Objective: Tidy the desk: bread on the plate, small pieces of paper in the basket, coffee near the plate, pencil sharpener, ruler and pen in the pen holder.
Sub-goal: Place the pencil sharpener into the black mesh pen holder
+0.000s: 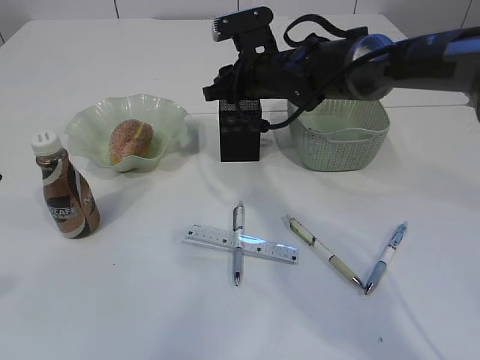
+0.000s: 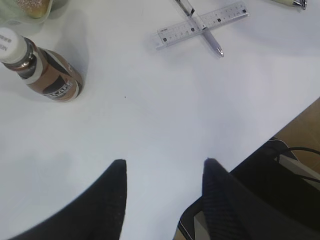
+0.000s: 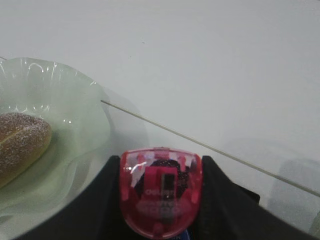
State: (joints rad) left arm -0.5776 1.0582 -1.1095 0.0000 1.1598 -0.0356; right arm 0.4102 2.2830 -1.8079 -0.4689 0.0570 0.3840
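A: From the exterior view, why does the right arm reach so far across?

B: Its right gripper (image 1: 225, 91) hangs just over the pen holder (image 1: 240, 132), which looks like a drop lining up. The bread (image 1: 130, 141) already lies in the plate (image 1: 161, 116), and the coffee (image 1: 66, 196) stands near that plate. The basket (image 1: 341, 139) sits just right of the holder, under the arm.

A: What is left on the desk (image 1: 112, 300)?

B: The ruler (image 1: 240, 244) lies flat with a pen (image 1: 238, 253) crossed over it, so the pen probably has to go first. Two more pens (image 1: 352, 259) lie to the right, tips nearly meeting. No paper scraps are visible.

A: And the left wrist view?

B: The left gripper (image 2: 165, 192) hovers over bare desk near the table edge, its jaws standing apart with nothing between them. The coffee (image 2: 45, 75) is ahead to its left, the ruler (image 2: 202, 25) further off.

A: The right wrist view?

B: There the right gripper's jaws (image 3: 160, 200) are clamped on the pencil sharpener (image 3: 161, 192), a red translucent one, gripped by its sides. The plate (image 3: 75, 100) with the bread (image 3: 20, 140) shows beyond it. The holder itself is mostly hidden in this view, so the alignment cannot be judged here.
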